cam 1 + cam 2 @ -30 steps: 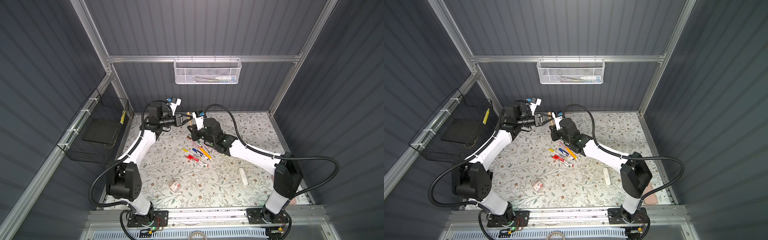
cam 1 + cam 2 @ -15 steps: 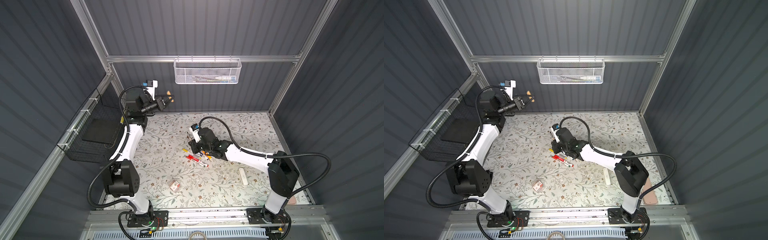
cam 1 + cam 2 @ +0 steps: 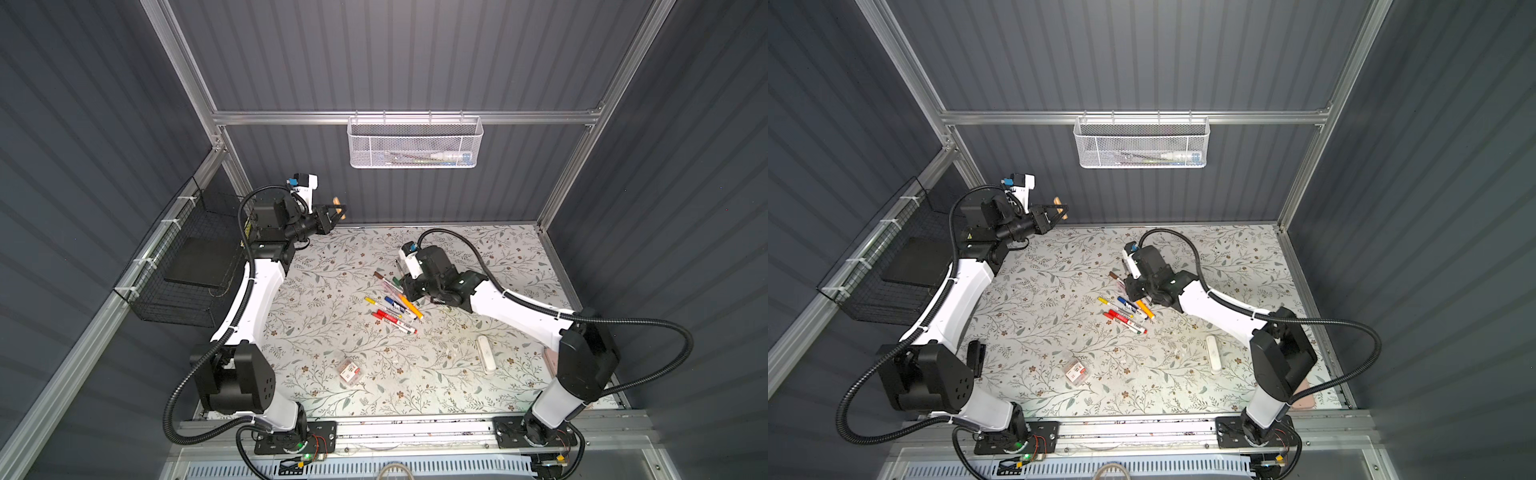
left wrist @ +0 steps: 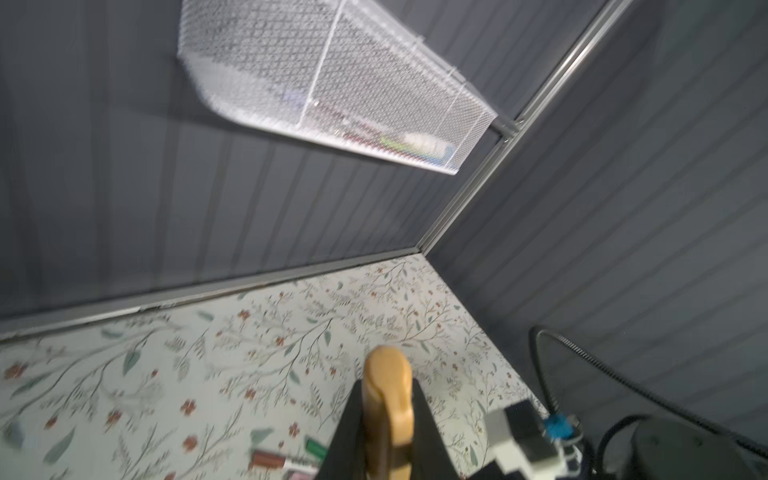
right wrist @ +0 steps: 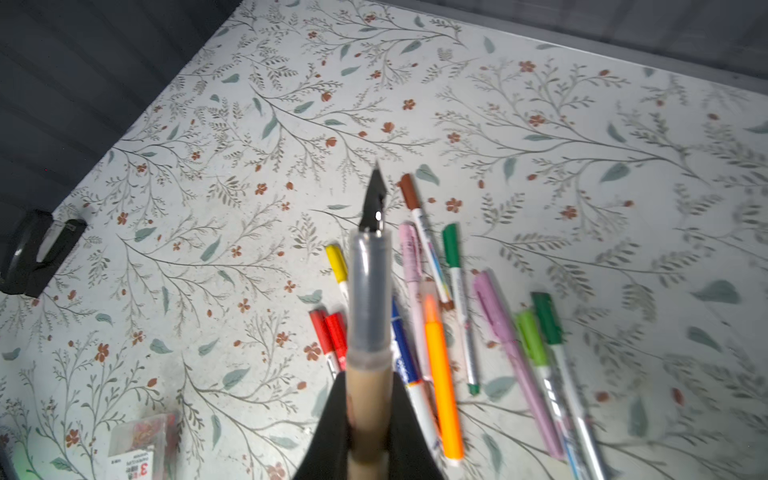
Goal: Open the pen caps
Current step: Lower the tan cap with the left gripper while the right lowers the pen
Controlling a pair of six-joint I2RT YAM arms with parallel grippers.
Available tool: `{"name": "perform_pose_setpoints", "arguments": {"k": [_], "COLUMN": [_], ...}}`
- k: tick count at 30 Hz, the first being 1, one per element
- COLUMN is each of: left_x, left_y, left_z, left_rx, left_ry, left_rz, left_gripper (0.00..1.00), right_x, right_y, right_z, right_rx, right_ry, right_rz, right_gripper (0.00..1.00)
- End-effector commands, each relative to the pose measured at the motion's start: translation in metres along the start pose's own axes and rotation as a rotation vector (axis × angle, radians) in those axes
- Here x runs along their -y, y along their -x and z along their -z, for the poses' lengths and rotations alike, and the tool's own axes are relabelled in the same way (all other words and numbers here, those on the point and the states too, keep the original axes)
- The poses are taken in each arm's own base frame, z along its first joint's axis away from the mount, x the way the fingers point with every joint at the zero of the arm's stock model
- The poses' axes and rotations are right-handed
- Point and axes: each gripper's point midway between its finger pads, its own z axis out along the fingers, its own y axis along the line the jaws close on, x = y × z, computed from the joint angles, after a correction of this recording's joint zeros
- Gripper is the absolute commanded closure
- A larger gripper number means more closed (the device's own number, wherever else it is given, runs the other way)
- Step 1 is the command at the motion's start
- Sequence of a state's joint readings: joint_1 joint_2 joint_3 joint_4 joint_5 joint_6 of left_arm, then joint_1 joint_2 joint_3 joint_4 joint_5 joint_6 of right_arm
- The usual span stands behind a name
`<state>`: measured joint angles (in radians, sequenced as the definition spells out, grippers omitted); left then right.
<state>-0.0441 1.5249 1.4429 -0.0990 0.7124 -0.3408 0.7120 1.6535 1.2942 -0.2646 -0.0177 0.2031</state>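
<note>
Nearest the front of the flowered worktop [image 3: 316, 332] lies a small clear box [image 3: 350, 370] with a red label. Off to its right, well apart, is a white case [image 3: 486, 353]. Farther in, about the middle, a loose row of pens [image 3: 392, 309] lies flat with their caps on. The right wrist view shows two red caps [image 5: 328, 328] side by side, a yellow cap [image 5: 336, 257] and a blue cap [image 5: 399, 328] partly hidden. It also shows a pink cap [image 5: 409, 249], a brown cap [image 5: 409, 191] and a green cap [image 5: 451, 245]. More pens in orange, purple and two greens lie past these, and they are blurred. The right claw [image 5: 370, 415] hangs low over this row. It is clamped on the tan barrel of an uncapped pen [image 5: 370, 291], whose clear grey section and black nib [image 5: 374, 199] stick out bare past the fingertips. In both top views this claw is hidden under its own wrist. Farther back and up off the worktop, near the back left corner, the left claw [image 4: 386, 415] is pinched tight on the tan cap [image 4: 388, 395]. The cap's rounded end pokes out beyond the fingers, well apart from the pen. A black wire basket [image 3: 187, 270] hangs on the left wall. A white mesh basket [image 3: 414, 143] hangs on the back wall, and the things lying in it are too small to name.
</note>
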Motion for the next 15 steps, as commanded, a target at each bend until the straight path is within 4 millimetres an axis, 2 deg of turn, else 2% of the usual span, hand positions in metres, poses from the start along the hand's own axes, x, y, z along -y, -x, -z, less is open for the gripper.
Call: {"name": "perform_pose_setpoints", "arguments": {"k": [1,3,6,10,15], "left_x": [-0.044,-0.064,-0.094,-0.131,-0.17], "left_y": [-0.078,-0.114,-0.156,-0.193,-0.234], "left_z": [0.007,0.006,0.003,0.0,0.004], "left_rx": [-0.213,-0.301,-0.393,-0.493,-0.612], "left_ry": [0.172,0.224,0.299,0.4,0.537], "left_rz": [0.083,0.134,0.172,0.191,0.223], "left_gripper": [1.0,1.0,1.0,1.0,1.0], "right_x": [0.039,0.069,0.104,0.145,0.187], "right_y": [-0.019,-0.027,-0.038,-0.055,-0.091], "right_z": [0.015,0.025,0.036,0.046,0.049], "right_rx": [-0.114,-0.152,-0.181,-0.207,-0.299], "right_ry": [-0.057,-0.094,-0.135,-0.21,-0.291], "right_rz": [0.0,-0.047,-0.106,-0.167,-0.217], "right_gripper": [1.0,1.0,1.0,1.0,1.0]}}
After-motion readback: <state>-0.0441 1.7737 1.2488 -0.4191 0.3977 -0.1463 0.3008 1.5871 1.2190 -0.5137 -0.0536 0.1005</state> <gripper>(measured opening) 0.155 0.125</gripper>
